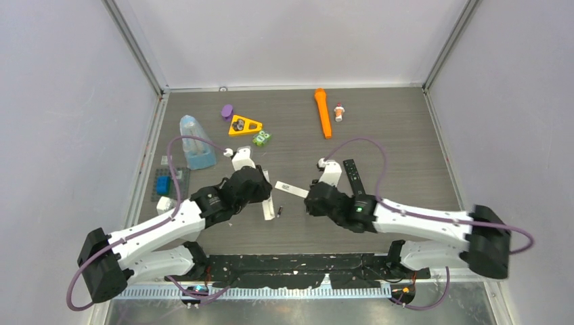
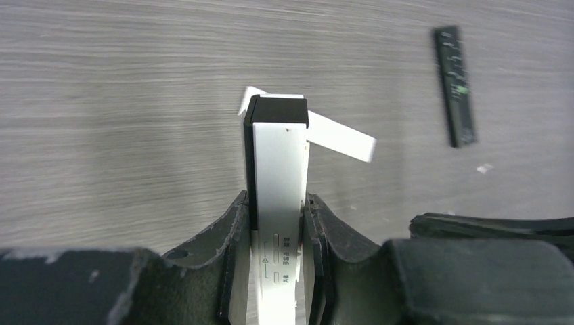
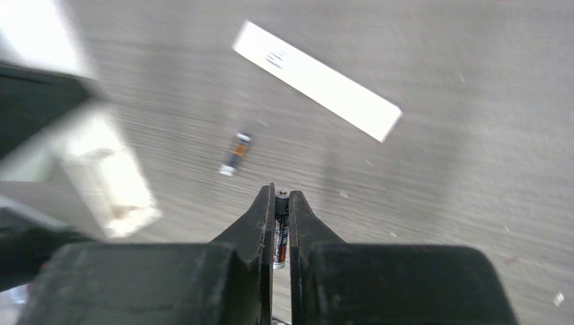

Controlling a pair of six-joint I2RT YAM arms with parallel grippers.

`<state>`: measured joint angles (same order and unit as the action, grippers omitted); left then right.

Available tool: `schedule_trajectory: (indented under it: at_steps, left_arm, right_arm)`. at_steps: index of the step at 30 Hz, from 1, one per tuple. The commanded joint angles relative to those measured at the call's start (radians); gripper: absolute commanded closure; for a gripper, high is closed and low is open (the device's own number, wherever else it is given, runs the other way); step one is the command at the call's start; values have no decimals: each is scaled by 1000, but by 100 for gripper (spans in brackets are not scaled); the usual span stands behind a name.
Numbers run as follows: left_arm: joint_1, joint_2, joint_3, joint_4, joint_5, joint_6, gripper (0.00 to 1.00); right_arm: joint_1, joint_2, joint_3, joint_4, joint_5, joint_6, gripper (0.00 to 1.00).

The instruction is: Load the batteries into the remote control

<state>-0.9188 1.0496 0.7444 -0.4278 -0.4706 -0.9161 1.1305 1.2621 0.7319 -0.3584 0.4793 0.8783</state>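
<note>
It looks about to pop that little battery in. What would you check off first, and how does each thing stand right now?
1. The left gripper grips the remote control steadily: ok, jaws clamp both its sides.
2. The right gripper holds the battery: ok, pinched between shut fingers.
3. Compartment open and facing the battery: cannot tell; a white strip, maybe the cover, lies on the table.
4. Battery turned the right way round: cannot tell.
5. The spare battery is ready: ok, lying loose on the table, apart from the strip.
</note>
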Motion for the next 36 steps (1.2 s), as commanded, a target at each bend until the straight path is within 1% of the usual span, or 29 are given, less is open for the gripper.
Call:
schedule_trajectory:
  at_steps: [1, 5, 10, 15, 22, 25, 27, 32, 36]
  left_arm:
    - [33, -61, -29, 298, 311, 97, 100]
    - [59, -95, -56, 407, 522, 58, 100]
    - [86, -116, -122, 633, 661, -88, 100]
    - [90, -113, -204, 831, 685, -236, 100]
    - [92, -57, -287, 1065, 664, -409, 100]
    - [92, -51, -303, 1094, 643, -440, 100]
    - [92, -61, -312, 1085, 620, -444, 100]
    - [93, -104, -323, 1064, 592, -430, 100]
    - [94, -129, -309, 1000, 587, -391, 100]
  right_arm:
    - [2, -222, -8, 206, 6, -150, 95]
    - [2, -295, 15, 292, -64, -225, 95]
    - [3, -301, 29, 349, -107, -256, 95]
    - [17, -333, 7, 413, -95, -242, 95]
    - [80, -343, 12, 413, 15, -265, 95]
    - [126, -347, 10, 401, 70, -278, 95]
    - [149, -359, 6, 389, 127, -289, 95]
    - [164, -398, -10, 376, 163, -300, 95]
    - [167, -411, -11, 368, 180, -309, 95]
